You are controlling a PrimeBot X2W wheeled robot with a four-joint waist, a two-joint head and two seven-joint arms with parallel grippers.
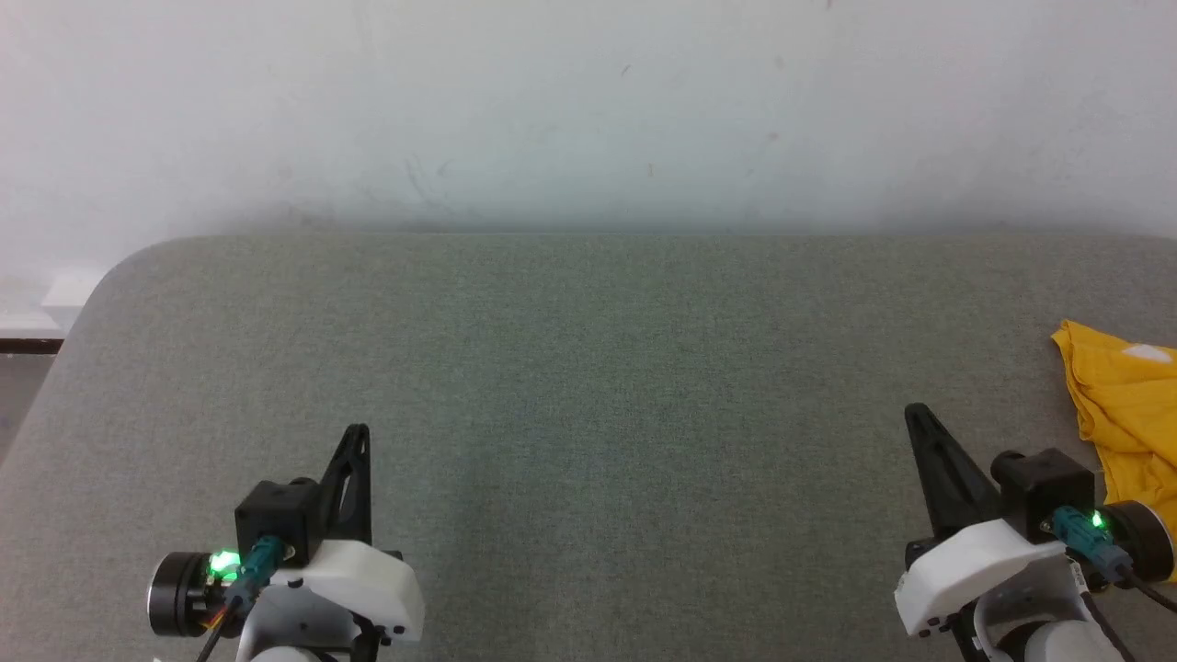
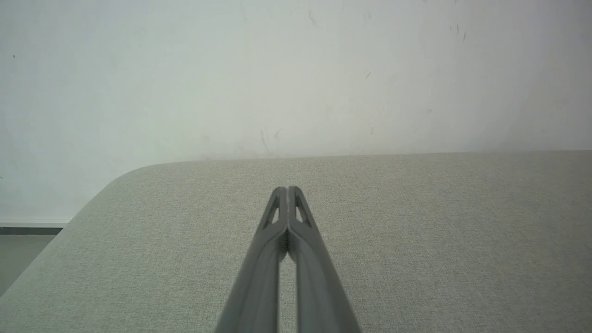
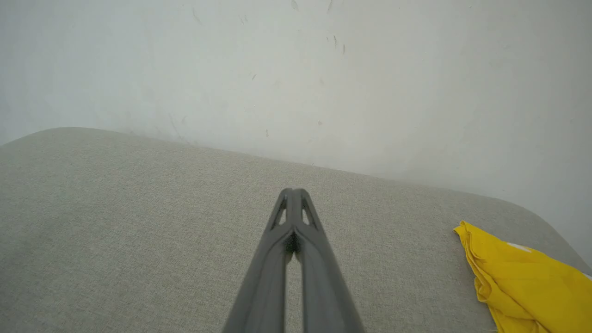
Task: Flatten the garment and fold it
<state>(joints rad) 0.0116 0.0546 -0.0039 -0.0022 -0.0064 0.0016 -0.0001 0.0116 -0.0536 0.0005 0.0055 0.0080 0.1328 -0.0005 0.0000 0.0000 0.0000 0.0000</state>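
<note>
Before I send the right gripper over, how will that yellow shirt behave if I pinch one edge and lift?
The garment lies in soft, crumpled folds, so it will probably hang limp from one pinch. It looks like thin cloth, so likely light. Pushed across the grey woven table cover, it may bunch rather than slide.

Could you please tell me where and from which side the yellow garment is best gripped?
Likely the pointed far corner of the garment, which juts out across the table while the rest lies bunched. Approach from the robot's left with the right claw, nearest it; it is shut, so open first.
</note>
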